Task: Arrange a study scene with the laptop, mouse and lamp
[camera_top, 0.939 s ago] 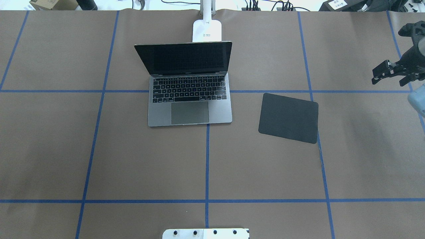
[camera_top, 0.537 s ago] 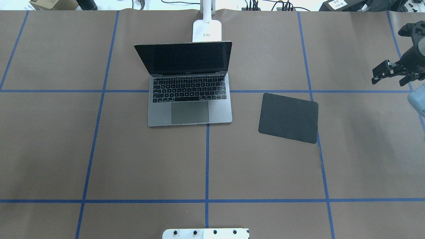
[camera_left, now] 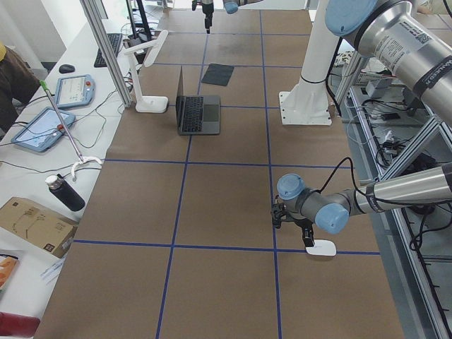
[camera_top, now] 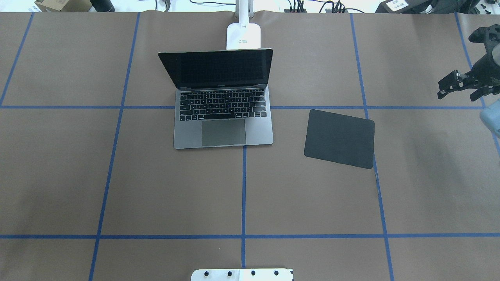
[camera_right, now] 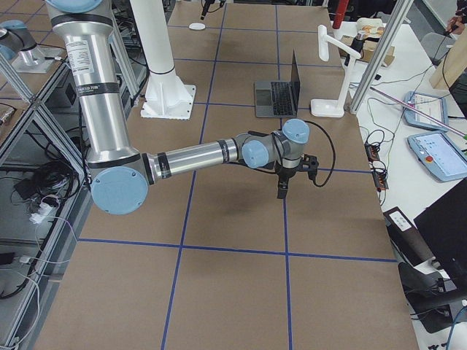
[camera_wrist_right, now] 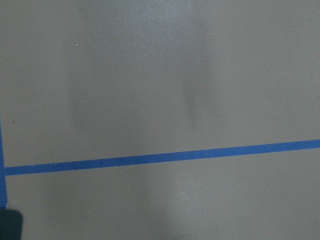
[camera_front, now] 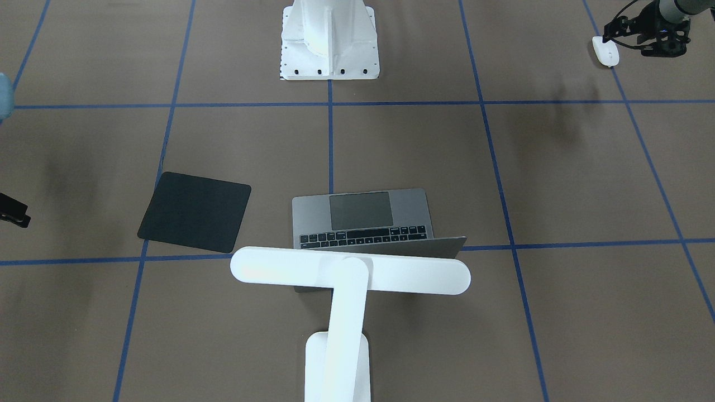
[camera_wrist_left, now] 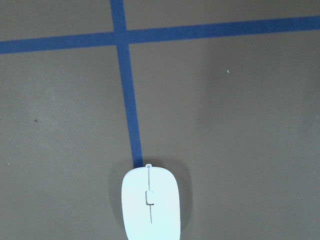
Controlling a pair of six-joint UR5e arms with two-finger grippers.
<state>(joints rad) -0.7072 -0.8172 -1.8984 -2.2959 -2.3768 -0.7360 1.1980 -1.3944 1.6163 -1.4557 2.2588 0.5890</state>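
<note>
**Front-facing view:** A slim grey metal laptop (camera_front: 363, 215) sits open mid-desk. A white T-shaped desk lamp (camera_front: 349, 273) stands just behind its lid. A flat black square mouse pad (camera_front: 195, 211) lies near the laptop, on the robot's right. A small white oval mouse (camera_front: 606, 54) lies well apart from all of these, far out on the robot's left of the brown desk (camera_front: 558, 167). The left hand (camera_front: 620, 30) is right by the mouse. I cannot tell if its fingers are apart or together.

**Overhead view:** The right hand (camera_top: 461, 85) hovers at the right edge. Its fingers look apart, with nothing between them. The mouse and the left hand are out of frame.

**Exterior left view:** The left hand (camera_left: 300, 224) is low over the mouse (camera_left: 321, 248), at the near end of the desk. Contact is unclear.

**Exterior right view:** The right hand (camera_right: 283, 184) points down over bare desk.

**Left wrist view:** The mouse (camera_wrist_left: 151, 205) lies flat at the bottom edge of the view, at the end of a blue tape line (camera_wrist_left: 127, 100). No fingers show.

**Right wrist view:** Only desk, tape and a corner of the mouse pad are visible.

**Judged step:** The left hand looks set to pick up the mouse.

**Risks:**
- The shell is smooth, low and rounded, so a high or off-centre pinch could squirt it out or skid it along the desk.
- The route to the pad is long and passes the laptop's front edge, so a low carry could knock it.
- The pad is on the right arm's side, so the two arms could crowd each other there.
</note>
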